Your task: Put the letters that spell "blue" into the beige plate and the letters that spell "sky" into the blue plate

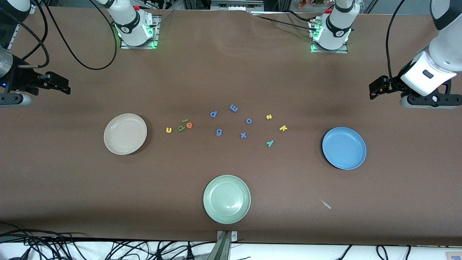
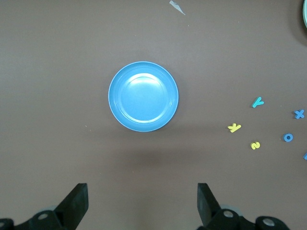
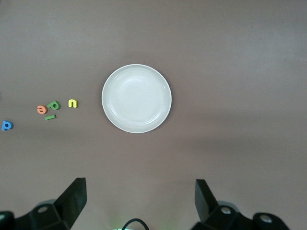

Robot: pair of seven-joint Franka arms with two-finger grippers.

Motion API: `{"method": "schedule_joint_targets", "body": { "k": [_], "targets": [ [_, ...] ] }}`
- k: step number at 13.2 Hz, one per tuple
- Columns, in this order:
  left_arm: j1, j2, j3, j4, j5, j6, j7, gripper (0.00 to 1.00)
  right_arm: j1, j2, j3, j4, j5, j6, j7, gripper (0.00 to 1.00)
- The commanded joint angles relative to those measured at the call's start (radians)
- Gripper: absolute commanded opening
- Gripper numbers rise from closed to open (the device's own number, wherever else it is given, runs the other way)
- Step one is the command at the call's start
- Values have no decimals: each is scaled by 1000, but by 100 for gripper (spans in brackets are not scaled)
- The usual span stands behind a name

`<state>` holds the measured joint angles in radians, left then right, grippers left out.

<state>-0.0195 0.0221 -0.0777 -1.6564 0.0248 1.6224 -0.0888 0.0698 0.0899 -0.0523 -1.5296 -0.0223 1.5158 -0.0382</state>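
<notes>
The pale green plate point(image 1: 226, 199) lay nearest the front camera, empty and no part of the job. Taking the table point(image 1: 72, 187) from the right arm's end to the left arm's, the right tool point(image 1: 57, 85) hung high over bare cloth at that end, jaws spread wide with nothing between them, and that arm waited. Below it the beige plate point(image 1: 125, 134) sat empty. Just beside the plate, toward the middle, lay the four letters for "blue": the yellow u point(image 1: 169, 130), the dark green b point(image 1: 181, 127), the light green l point(image 1: 185, 120) touching or all but touching the b, and the orange e point(image 1: 189, 125) against them.

In the middle were scattered periwinkle letters point(image 1: 233, 108), five of them, not wanted. Next came the "sky" set, a little apart from one another: the yellow s point(image 1: 269, 116), the yellow k point(image 1: 283, 128) and the teal y point(image 1: 270, 143), the y nearest the front camera. The blue plate point(image 1: 344, 148) stood empty toward the left arm's end, and over that end the left tool point(image 1: 379, 87) hung with jaws fully apart, gripping nothing.

By my judgement nothing was done: all seven letters lay on the table and both plates were bare.
</notes>
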Motion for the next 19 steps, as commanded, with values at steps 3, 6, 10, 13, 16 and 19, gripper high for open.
{"method": "schedule_joint_targets", "body": {
  "k": [3, 6, 10, 13, 16, 19],
  "targets": [
    [4, 12, 3, 30, -29, -27, 23, 100, -2, 2, 5, 9, -4, -13, 8, 100],
    [4, 12, 3, 29, -31, -27, 23, 100, -4, 2, 5, 9, -4, -13, 8, 100],
    [4, 12, 3, 30, -29, -27, 23, 100, -4, 2, 5, 9, -4, -13, 8, 100],
    [4, 12, 4, 30, -29, -27, 23, 100, -4, 2, 3, 9, -4, -13, 8, 100],
    [3, 12, 4, 30, -31, -27, 9, 100, -4, 2, 3, 8, -4, -13, 8, 100],
    [-3, 13, 3, 32, -39, -21, 7, 100, -4, 2, 3, 9, -4, -13, 8, 100]
  ]
}}
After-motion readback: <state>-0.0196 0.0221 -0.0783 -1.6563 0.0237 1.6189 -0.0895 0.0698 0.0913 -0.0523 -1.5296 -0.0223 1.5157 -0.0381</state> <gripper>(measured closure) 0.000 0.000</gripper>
